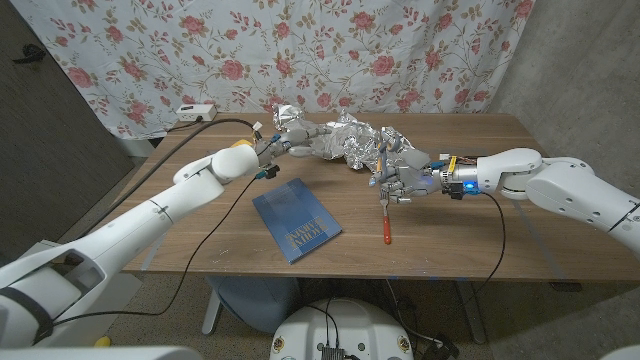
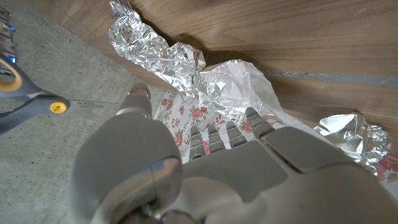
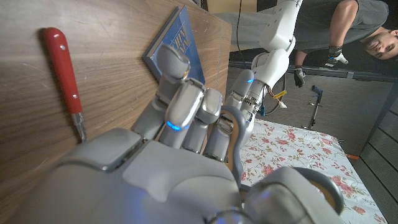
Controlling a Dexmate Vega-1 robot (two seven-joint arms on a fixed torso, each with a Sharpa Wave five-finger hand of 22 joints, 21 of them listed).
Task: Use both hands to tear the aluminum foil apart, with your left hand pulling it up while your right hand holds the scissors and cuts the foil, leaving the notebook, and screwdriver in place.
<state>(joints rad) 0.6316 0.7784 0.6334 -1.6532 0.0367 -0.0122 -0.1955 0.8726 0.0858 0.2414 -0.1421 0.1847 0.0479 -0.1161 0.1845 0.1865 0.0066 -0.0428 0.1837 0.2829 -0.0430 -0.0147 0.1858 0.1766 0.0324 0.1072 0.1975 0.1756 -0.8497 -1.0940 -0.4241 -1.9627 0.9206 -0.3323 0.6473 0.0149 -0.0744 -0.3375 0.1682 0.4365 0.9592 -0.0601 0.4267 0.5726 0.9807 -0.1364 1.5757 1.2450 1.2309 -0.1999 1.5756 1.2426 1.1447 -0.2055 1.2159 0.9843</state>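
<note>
Crumpled aluminum foil (image 1: pixel 350 140) lies along the table's far middle. My left hand (image 1: pixel 262 152) is open at its left end, with the fingers over the foil (image 2: pixel 230 84). My right hand (image 1: pixel 405 181) holds the grey-handled scissors (image 1: pixel 381 160) at the foil's right part, blades pointing up at it. The handle loop (image 3: pixel 239 138) sits around my fingers. In the left wrist view the scissors (image 2: pixel 58 107) are beside the foil, apart from my left hand (image 2: pixel 205 168). The blue notebook (image 1: pixel 296 224) lies near the front middle. The red-handled fork (image 1: pixel 385 228) lies just right of it, below my right hand.
A white box (image 1: pixel 195 113) with a black cable (image 1: pixel 215 122) sits at the table's far left corner. A floral curtain hangs behind the table. A person (image 3: pixel 348 25) stands beyond the table in the right wrist view. Bare wood (image 1: pixel 470 235) shows at the front right.
</note>
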